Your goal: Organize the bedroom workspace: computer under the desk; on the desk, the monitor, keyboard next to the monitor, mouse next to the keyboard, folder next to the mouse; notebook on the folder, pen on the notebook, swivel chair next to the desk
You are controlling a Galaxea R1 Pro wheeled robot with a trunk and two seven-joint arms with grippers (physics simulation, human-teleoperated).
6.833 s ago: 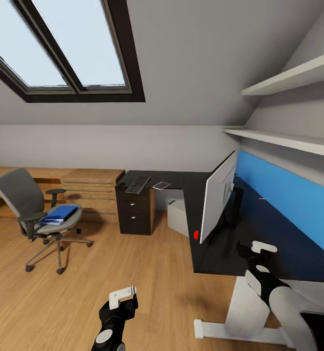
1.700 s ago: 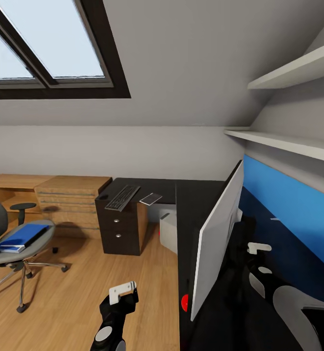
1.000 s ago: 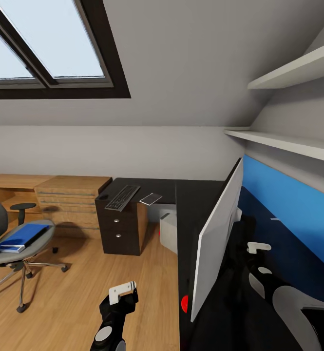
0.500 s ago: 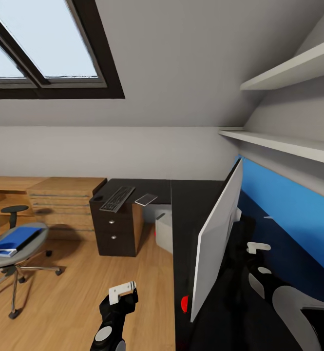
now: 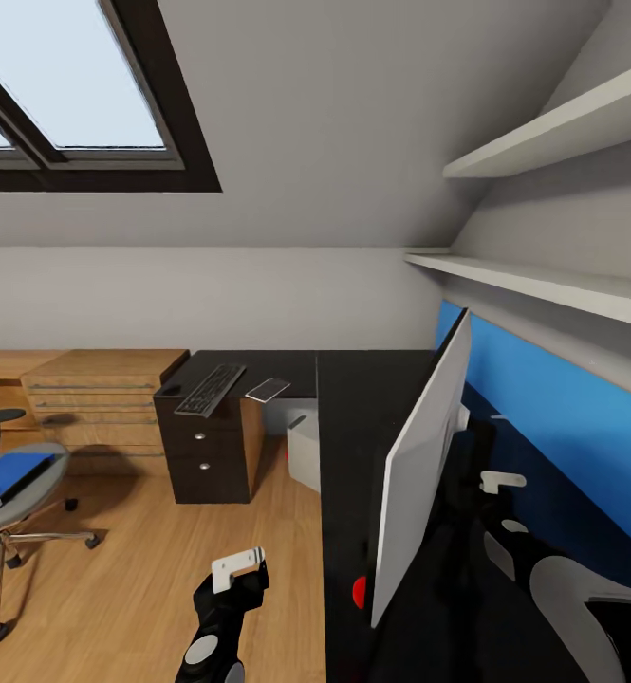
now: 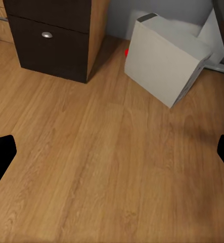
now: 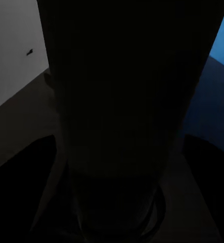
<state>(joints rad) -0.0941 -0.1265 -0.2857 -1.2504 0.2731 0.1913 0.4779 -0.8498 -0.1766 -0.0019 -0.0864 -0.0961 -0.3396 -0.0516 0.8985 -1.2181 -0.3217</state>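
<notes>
Monitor already stands on the black desk, right of centre, just left of the right gripper, whose jaws I cannot tell apart or together. Left gripper, low centre, hangs with jaws apart over bare floor. Computer sits beneath the desk. Folder lies on the swivel chair at left, unmoved. Keyboard rests farther back on the desk, well apart from the monitor.
</notes>
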